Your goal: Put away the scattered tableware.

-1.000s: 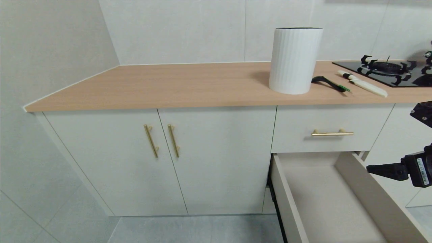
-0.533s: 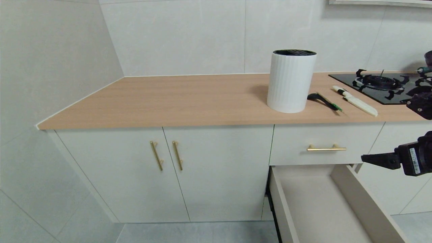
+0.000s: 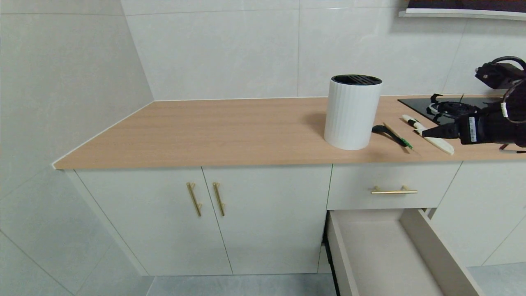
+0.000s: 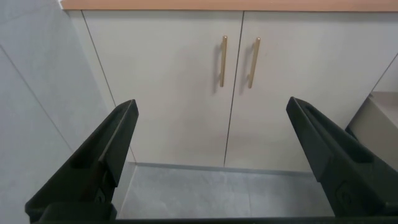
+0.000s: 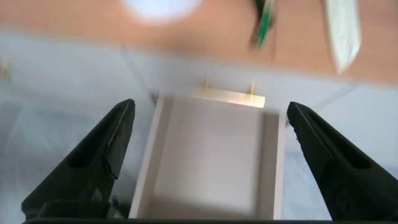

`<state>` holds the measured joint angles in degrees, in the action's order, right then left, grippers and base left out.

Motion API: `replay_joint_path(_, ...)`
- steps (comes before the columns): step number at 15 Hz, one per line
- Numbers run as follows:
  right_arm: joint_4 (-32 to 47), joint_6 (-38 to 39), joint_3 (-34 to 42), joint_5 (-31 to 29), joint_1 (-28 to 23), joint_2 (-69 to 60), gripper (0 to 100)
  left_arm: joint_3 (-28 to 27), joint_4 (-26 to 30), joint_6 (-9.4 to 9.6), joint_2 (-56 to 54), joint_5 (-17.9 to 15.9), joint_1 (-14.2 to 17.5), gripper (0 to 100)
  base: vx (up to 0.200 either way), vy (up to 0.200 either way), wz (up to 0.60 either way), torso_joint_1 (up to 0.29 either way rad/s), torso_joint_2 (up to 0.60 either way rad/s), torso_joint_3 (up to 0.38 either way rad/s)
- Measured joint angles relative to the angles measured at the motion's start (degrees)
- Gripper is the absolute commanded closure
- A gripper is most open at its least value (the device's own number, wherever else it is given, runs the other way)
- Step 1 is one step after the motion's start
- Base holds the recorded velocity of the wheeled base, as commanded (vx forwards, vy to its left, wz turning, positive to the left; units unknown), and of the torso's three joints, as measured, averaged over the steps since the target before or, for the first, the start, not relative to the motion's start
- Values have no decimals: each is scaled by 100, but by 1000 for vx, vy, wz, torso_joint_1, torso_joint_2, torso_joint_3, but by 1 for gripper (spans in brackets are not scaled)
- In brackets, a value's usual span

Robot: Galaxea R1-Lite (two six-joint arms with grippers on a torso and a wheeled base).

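Note:
On the wooden counter (image 3: 230,127) a black utensil with a green end (image 3: 390,133) and a white knife (image 3: 440,144) lie to the right of a tall white ribbed holder (image 3: 352,112). My right gripper (image 3: 427,132) hovers in front of the counter edge, above the open drawer, open and holding nothing. In the right wrist view that gripper (image 5: 211,109) looks down past the green end (image 5: 263,25) and the knife blade (image 5: 342,31) into the open drawer (image 5: 211,155). My left gripper (image 4: 211,106) is open and empty, low in front of the cabinet doors (image 4: 236,93).
The pulled-out drawer (image 3: 431,250) juts out below the counter at the right, under a closed drawer with a gold handle (image 3: 393,190). A black gas hob (image 3: 448,107) sits at the far right. Tiled walls close the back and left.
The head camera has risen, so the whole picture shifted down. My right gripper went up from beside the open drawer to in front of the counter edge.

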<state>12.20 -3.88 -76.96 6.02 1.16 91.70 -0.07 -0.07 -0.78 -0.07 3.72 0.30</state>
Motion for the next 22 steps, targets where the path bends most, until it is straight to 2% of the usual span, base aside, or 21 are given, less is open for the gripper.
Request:
replay_joint_path(2, 27, 347, -656, -94, -118, 601, 0, -2, 0, 0, 0, 0, 2, 0, 0, 0, 0, 0, 0, 0)
replay_joint_path(4, 121, 588, -1182, -605, -165, 1178, 0, -2, 0, 0, 0, 0, 2, 0, 0, 0, 0, 0, 0, 0)
replay_joint_path(7, 121, 666, -1590, -955, -195, 1805, 0, -2, 0, 0, 0, 2, 0, 0, 0, 0, 0, 0, 0, 0)
replay_joint_path(16, -547, 720, -1921, -1014, -212, 2905, 0, -2, 0, 0, 0, 2, 0, 0, 0, 0, 0, 0, 0, 0)
replay_joint_path(22, -567, 746, -1915, -1059, -210, 3010, 0, -2, 0, 0, 0, 5, 0, 0, 0, 0, 0, 0, 0, 0)
